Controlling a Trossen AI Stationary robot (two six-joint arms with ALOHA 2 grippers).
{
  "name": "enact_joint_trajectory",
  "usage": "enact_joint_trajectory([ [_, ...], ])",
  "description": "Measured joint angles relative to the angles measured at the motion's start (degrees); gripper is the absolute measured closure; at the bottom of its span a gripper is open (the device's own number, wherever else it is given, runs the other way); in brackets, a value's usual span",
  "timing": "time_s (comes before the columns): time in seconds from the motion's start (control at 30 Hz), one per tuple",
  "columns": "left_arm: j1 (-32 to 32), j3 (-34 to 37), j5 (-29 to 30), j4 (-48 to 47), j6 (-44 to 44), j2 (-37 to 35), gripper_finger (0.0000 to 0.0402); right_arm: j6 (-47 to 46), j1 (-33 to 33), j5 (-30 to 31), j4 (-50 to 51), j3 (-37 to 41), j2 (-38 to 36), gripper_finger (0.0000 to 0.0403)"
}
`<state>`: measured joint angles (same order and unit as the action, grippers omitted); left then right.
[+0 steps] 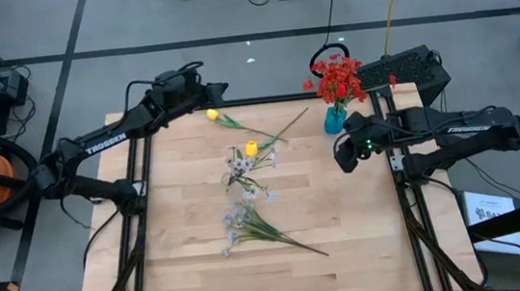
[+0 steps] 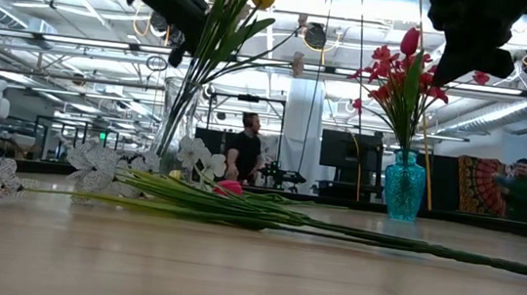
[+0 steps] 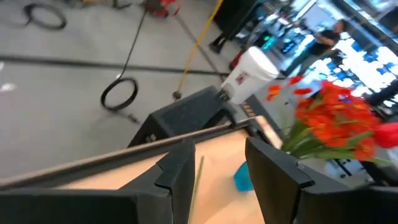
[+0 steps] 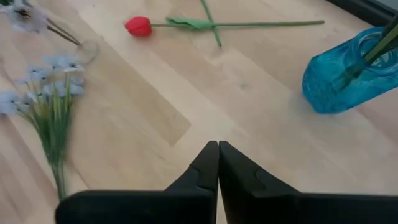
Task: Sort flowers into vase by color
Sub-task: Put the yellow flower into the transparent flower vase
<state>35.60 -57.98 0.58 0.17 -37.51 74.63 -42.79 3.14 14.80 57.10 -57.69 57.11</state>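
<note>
Left gripper [image 1: 204, 95] at far table edge, jaws spread, right gripper [image 1: 347, 159] beside vase [image 1: 335, 118], jaws pressed together

Vase [image 1: 335, 119] with flowers [image 1: 338, 77] at counter [image 1: 194, 259] far right edge; loose stems [image 1: 250, 190] mid-counter; none between left tool [image 3: 217, 180] fingers.
</note>
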Motion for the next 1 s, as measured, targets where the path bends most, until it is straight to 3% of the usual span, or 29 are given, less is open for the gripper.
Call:
enact_joint_trajectory([
  [0.17, -0.03, -0.22, 0.39, -2.43, -6.31, 4.29, 0.0253, 0.33, 0.0, 0.06, 0.01, 0.0, 0.7, 0.0402],
  [0.47, 3.04, -6.48, -0.1, -18.96, -13.36, 13.97, 0.0253, 1.55, 0.02, 0.63, -0.02, 0.0, 0.73, 0.0402],
  [0.73, 8.48, -9.47, -14.24, -22.12, -20.9, 23.92, 0.0253, 1.91, 0.02, 0.64, -0.04, 0.0, 0.73, 0.0403],
  [1.0, 11.67, -9.86, -19.35, -22.14, -30.06, 29.44, 0.0253, 3.91, -0.17, 2.37, -0.24, 0.0, 0.73, 0.0403],
])
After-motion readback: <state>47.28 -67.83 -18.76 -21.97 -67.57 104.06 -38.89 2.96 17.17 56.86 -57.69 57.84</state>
